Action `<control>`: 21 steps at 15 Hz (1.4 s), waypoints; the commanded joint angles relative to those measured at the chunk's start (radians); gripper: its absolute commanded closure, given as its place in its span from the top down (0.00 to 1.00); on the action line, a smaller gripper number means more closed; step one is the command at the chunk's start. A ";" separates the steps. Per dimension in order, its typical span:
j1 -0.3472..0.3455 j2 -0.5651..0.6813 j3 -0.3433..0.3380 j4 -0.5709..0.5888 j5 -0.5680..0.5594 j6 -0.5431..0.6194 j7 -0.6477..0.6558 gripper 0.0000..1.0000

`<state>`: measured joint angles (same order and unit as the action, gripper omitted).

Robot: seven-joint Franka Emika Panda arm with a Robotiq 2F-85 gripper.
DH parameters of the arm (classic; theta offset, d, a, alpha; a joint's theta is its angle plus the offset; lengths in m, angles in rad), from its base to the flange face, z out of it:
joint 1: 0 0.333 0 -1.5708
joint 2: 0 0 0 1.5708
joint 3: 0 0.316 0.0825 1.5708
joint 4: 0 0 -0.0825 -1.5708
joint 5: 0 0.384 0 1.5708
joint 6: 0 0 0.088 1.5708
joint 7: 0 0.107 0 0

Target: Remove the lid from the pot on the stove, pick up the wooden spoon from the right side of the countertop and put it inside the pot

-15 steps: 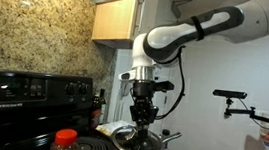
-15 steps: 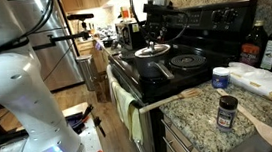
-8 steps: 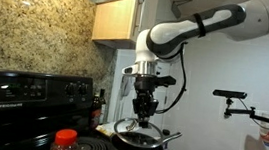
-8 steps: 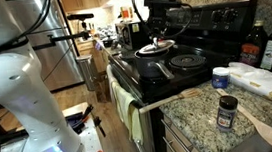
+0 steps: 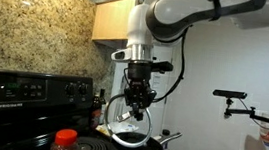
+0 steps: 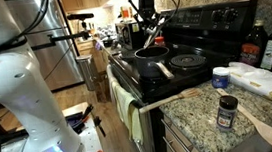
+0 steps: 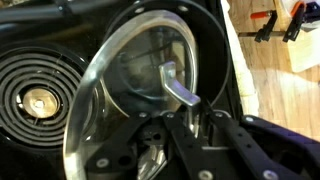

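My gripper (image 5: 136,109) (image 6: 149,24) is shut on the knob of the lid (image 5: 127,123) (image 6: 150,40), a round clear glass disc with a metal rim. The lid hangs tilted in the air above the pot (image 5: 139,146) (image 6: 151,63), a wide dark pot on the black stove (image 6: 198,40). In the wrist view the lid (image 7: 120,70) fills the middle, my gripper (image 7: 183,122) clamps it from below, and the knob shows between the fingers. The wooden spoon (image 6: 270,131) lies on the granite countertop (image 6: 195,110), far from the gripper.
An orange-lidded jar (image 5: 64,139) stands on the cooktop near the pot. A coil burner (image 6: 187,59) (image 7: 38,97) lies beside the pot. Dark bottles (image 6: 257,44), a white-capped tub (image 6: 221,77) and a small dark-lidded jar (image 6: 227,110) stand on the countertop.
The gripper has risen with the lid: it sat on the pot a second ago and now hangs tilted, clear of the rim. The arm has swung upward.
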<state>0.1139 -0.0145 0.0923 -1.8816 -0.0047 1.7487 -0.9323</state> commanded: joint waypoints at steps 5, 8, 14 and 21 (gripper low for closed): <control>0.097 0.031 0.107 0.104 -0.148 -0.123 0.046 0.10; 0.121 0.053 0.133 0.125 -0.169 -0.142 0.021 0.09; 0.145 0.086 0.165 0.088 -0.188 -0.116 -0.042 0.10; 0.150 0.132 0.172 0.086 -0.162 -0.063 -0.107 0.10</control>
<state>0.2638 0.0875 0.2488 -1.8005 -0.1956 1.6429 -1.0125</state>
